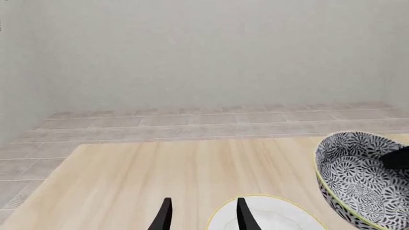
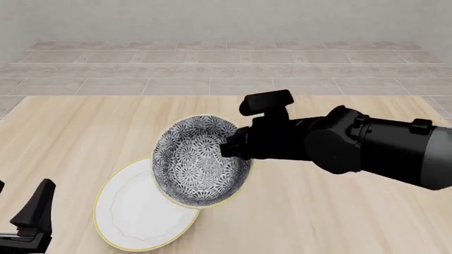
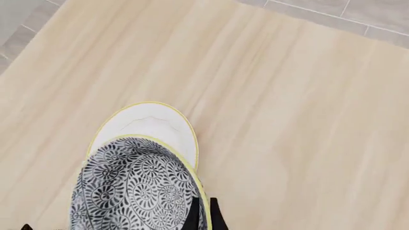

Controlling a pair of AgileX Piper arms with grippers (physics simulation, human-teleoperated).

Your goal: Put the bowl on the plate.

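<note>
Table [image 2: 339, 211] pale smooth wood grain; bowl [image 2: 201, 159] patterned glazed ceramic; plate [image 2: 137, 211] white with a yellow rim.

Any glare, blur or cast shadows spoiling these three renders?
Front view: sharp, flat even light, no glare, and the bowl casts no visible shadow on the plate. Right wrist view: equally crisp, with the right claw cut off by the frame edge. Left wrist view: sharp, shadowless table.
</note>
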